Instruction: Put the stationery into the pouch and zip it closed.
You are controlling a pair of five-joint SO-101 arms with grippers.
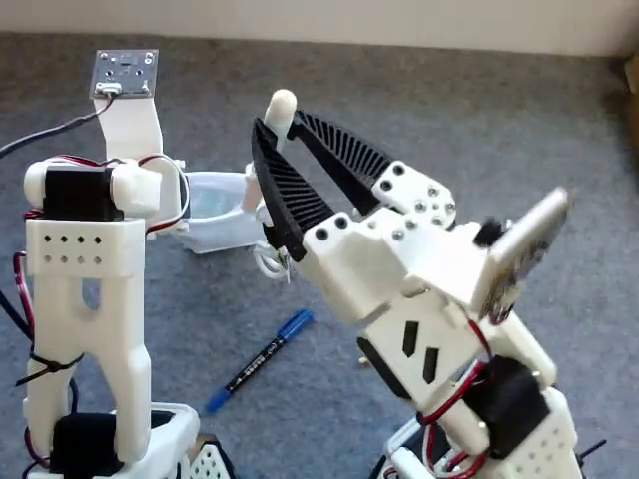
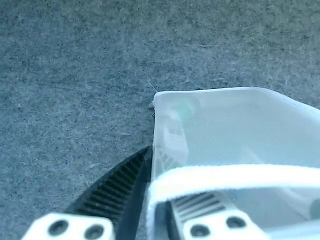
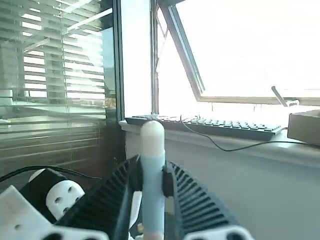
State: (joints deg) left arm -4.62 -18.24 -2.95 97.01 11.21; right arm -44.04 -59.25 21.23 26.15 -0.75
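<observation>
- One pouch [image 1: 215,215], one blue marker [image 1: 262,359], one white-capped stick [image 1: 282,103], two arms.
- High view: marker lies on tabletop [image 1: 449,120] near pouch, toward the arm bases. Stick is held up off tabletop, near pouch.
- Left wrist view: left jaws clenched on open pouch rim, one inside, one outside.
- Right wrist view: right jaws grasping stick, upright.

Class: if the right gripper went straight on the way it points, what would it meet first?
Nothing close. The right gripper, shut on a white-capped pen, points out above the table. Its line looks free until the far wall, though depth is unclear.
</observation>
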